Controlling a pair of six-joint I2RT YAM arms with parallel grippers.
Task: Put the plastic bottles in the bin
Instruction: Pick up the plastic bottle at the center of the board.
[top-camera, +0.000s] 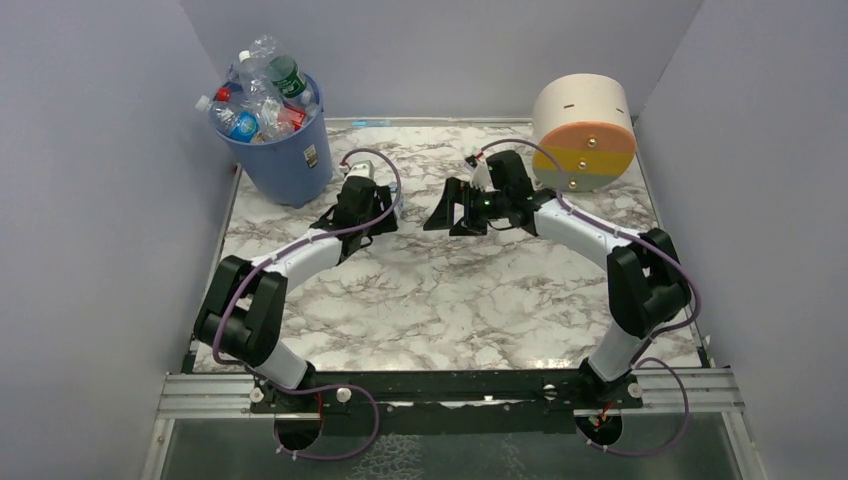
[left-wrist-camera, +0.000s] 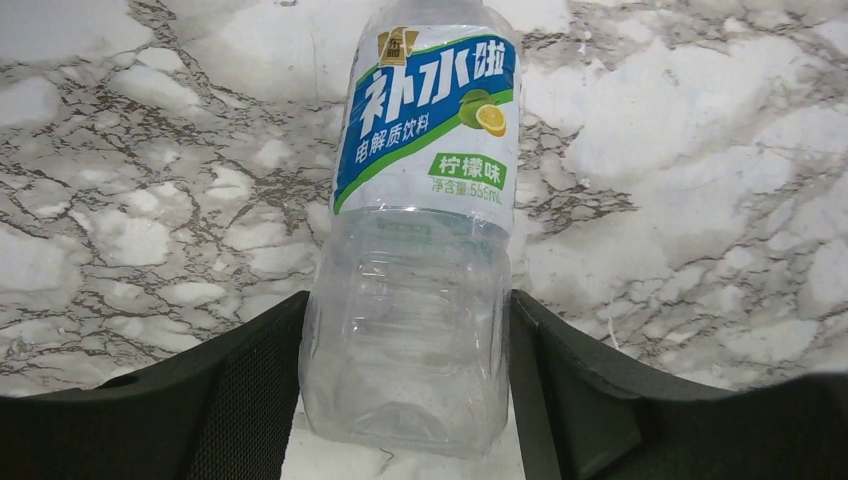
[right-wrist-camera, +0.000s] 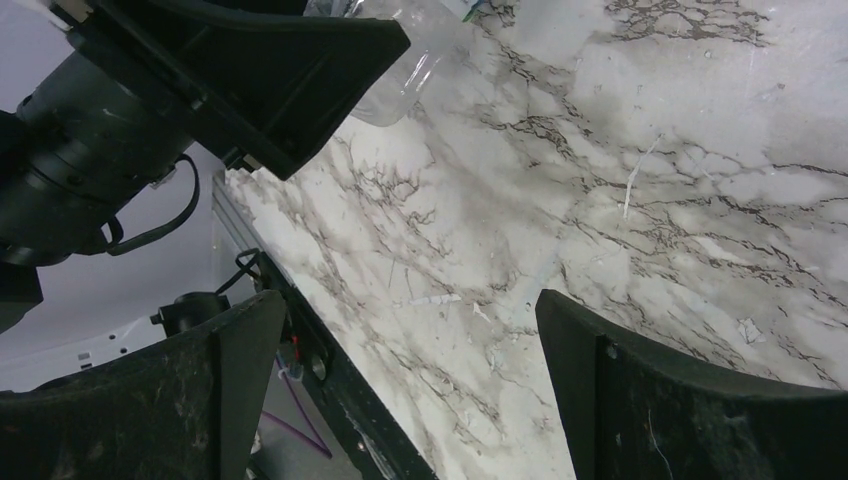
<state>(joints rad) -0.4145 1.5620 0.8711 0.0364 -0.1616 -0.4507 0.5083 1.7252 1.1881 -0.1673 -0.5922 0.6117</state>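
Clamping on the base half of a clear bottle (left-wrist-camera: 425, 290), the left gripper (left-wrist-camera: 408, 335) is pressing one jaw against each side of it over the marble table (left-wrist-camera: 150, 200). Its blue-and-green label (left-wrist-camera: 430, 110) is showing 补水啦, 电解质饮料 and 柠檬味 beside pictured citrus fruit. The right gripper (right-wrist-camera: 410, 340) is hovering nearby, jaws wide apart, gripping nothing. Other bottles (top-camera: 258, 100) are overflowing the blue bin (top-camera: 290, 170) at the far left corner.
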